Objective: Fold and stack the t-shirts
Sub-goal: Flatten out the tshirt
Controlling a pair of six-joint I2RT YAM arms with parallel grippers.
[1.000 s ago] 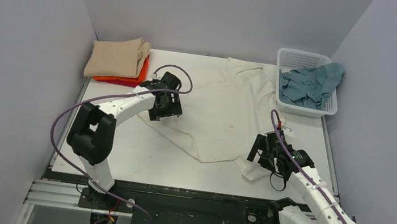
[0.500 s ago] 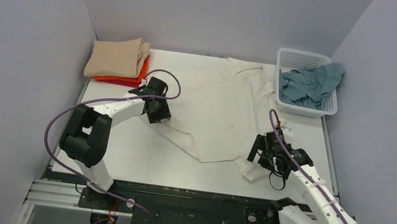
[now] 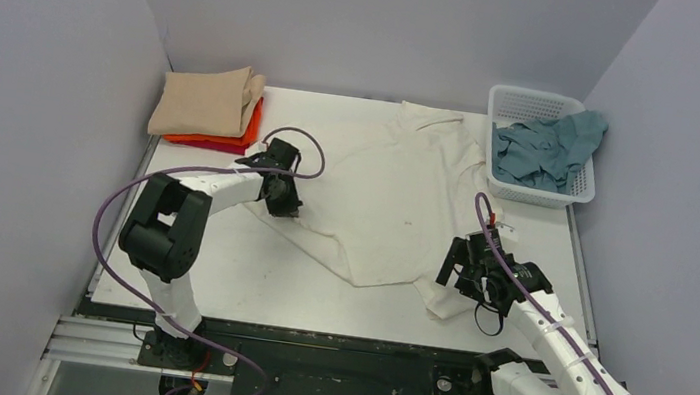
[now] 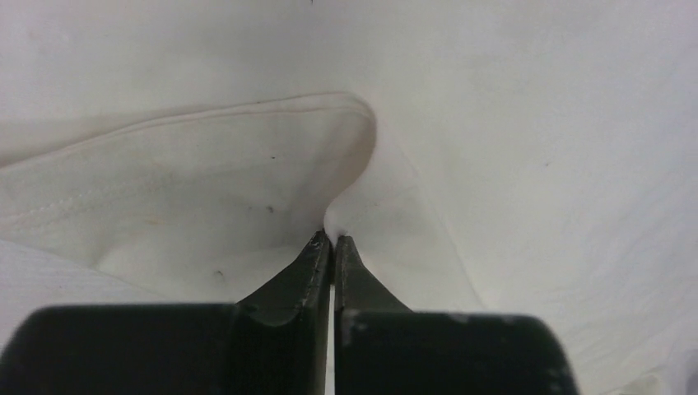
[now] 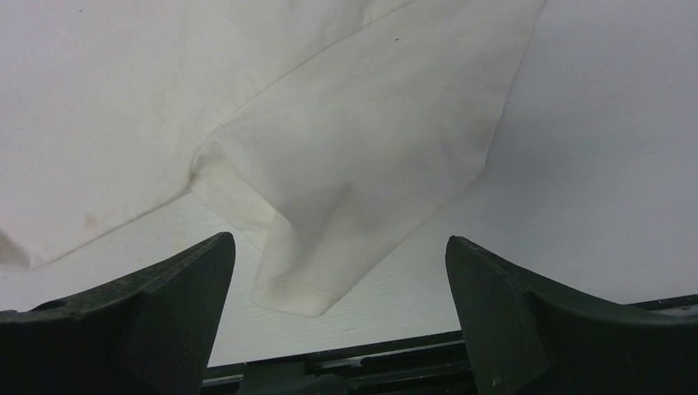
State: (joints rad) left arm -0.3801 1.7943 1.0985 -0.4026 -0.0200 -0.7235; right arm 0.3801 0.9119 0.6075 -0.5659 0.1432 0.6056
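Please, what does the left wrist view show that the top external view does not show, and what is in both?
Only the left wrist view: the left fingers are shut on a pinched fold of the cream shirt, beside its stitched hem. Only the top external view: a tan shirt folded on an orange one at the far left, a teal shirt in the white basket, the right arm, and the whole table. Both: the cream shirt and the left fingers at its left edge.

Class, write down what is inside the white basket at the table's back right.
A crumpled teal-blue t-shirt fills the white basket, spilling over its right rim. Anything beneath that shirt is hidden.
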